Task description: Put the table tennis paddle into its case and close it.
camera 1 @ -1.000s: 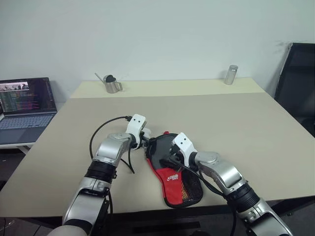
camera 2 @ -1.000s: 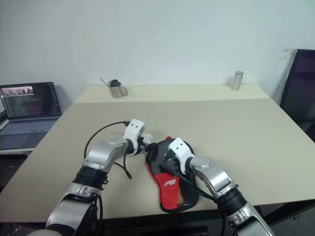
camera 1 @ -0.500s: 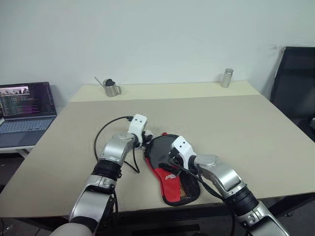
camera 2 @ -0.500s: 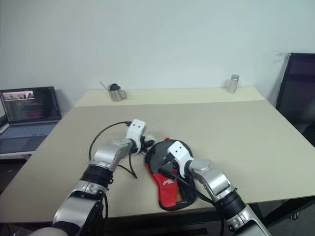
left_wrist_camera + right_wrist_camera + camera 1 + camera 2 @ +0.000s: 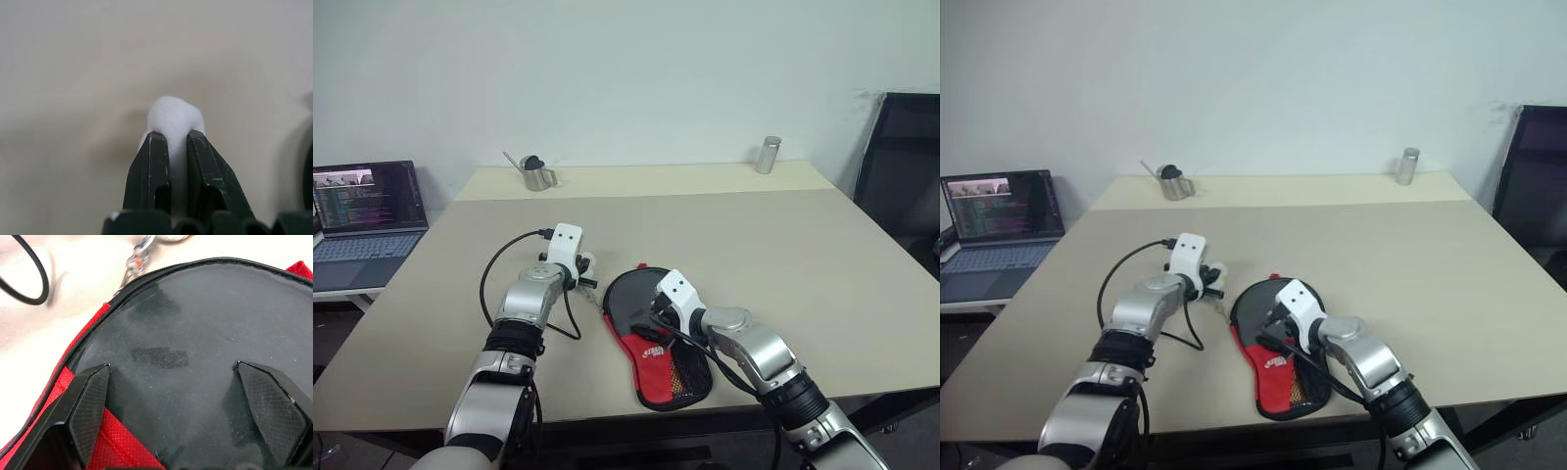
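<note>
The case [image 5: 672, 370] lies closed near the table's front edge, its red panel and black mesh toward me. The table tennis paddle [image 5: 632, 298] rests in it, round black face up [image 5: 195, 347], with the handle hidden. My right gripper [image 5: 173, 367] hovers open just above the paddle's face, one finger on each side. My left gripper [image 5: 177, 134] is shut on a small white fluffy ball [image 5: 175, 115], just left of the case's rounded end [image 5: 587, 268]. A short metal chain [image 5: 136, 259] runs from the case's zipper edge toward that ball.
A metal pitcher [image 5: 536, 172] and a metal can [image 5: 766, 155] stand along the table's far edge. An open laptop [image 5: 367, 211] sits on a side table to the left. A black chair [image 5: 901, 186] stands at the right. A black cable [image 5: 499, 284] loops beside my left arm.
My left gripper has shut on the white ball and moved left, away from the case's edge. The right gripper has stayed open over the paddle. The camera has shifted a little.
</note>
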`<state>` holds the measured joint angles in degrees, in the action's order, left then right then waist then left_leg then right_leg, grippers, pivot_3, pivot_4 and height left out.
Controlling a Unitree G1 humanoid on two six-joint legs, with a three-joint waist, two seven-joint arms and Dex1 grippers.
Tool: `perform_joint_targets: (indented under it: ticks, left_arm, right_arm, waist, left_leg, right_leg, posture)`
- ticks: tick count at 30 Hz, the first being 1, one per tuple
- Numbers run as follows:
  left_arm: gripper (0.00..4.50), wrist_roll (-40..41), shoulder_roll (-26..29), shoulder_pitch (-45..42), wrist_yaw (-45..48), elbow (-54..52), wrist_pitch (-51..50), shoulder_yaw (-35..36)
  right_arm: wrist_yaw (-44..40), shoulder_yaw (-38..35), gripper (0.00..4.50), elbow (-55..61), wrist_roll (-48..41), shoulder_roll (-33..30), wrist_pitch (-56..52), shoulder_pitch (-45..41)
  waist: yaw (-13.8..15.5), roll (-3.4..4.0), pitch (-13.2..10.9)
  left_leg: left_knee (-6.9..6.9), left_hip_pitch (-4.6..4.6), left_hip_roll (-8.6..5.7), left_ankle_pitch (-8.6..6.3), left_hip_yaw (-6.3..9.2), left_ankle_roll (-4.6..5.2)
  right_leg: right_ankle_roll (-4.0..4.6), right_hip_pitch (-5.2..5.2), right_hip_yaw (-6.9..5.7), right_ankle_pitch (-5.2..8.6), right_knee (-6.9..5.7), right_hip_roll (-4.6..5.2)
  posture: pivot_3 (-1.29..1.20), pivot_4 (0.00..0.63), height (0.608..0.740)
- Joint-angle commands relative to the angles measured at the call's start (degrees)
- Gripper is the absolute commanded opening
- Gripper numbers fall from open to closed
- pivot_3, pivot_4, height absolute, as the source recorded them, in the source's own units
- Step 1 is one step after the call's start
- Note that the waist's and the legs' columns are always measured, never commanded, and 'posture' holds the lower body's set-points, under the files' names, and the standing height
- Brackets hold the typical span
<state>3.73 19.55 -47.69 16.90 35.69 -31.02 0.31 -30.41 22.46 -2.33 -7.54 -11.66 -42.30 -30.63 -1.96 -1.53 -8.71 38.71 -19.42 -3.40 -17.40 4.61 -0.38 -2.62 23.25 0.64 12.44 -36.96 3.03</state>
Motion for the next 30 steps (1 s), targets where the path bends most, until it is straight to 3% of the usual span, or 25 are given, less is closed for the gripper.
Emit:
perform_joint_targets:
  ticks: [1, 5, 9, 30]
  left_arm:
    - [0.1, -3.15, -1.58, -8.72, -0.52, 9.99, 9.86, -1.64]
    - [0.1, -7.16, -5.29, -19.7, -2.32, 28.69, 20.87, -3.82]
    - [0.1, -11.22, -8.43, -25.51, -5.82, 37.56, 26.77, -5.75]
    - [0.1, -32.03, -21.51, -30.9, -17.14, 43.07, 36.32, -19.32]
  right_arm:
    - [-1.45, 1.72, 4.5, -3.5, 0.13, 0.52, -4.21, 1.1]
    - [-2.65, 2.33, 4.5, -3.44, -0.2, 1.03, -5.8, 1.16]
    - [-3.66, 3.08, 4.5, -2.83, -0.09, 0.97, -6.64, 1.15]
    - [-1.94, 2.77, 4.5, -0.01, 0.22, 2.93, -9.09, 4.23]
  waist:
    - [0.15, -0.01, 0.0]
    - [0.16, -0.05, -0.02]
    - [-0.41, -0.06, -0.03]
    - [-0.02, -0.08, -0.04]
  left_leg:
    - [0.0, 0.0, 0.0, 0.0, 0.01, 0.0]
    - [0.01, -0.09, -0.02, 0.01, 0.04, -0.01]
    - [-0.16, -0.12, 0.0, -0.02, -0.01, -0.04]
    - [-0.68, -0.44, -0.02, 0.02, -0.02, -0.13]
  right_leg:
    - [0.0, 0.0, -0.02, 0.0, 0.0, 0.0]
    - [-0.02, -0.02, -0.3, 0.0, 0.09, 0.01]
    - [-0.03, 0.1, -0.27, 0.01, 0.1, 0.02]
    - [-0.15, 0.62, -0.29, 0.09, 0.16, 0.04]
  posture:
    - [0.0, 0.15, 0.74]
    - [0.0, 0.15, 0.74]
    - [0.0, 0.15, 0.74]
    - [0.0, 0.15, 0.74]
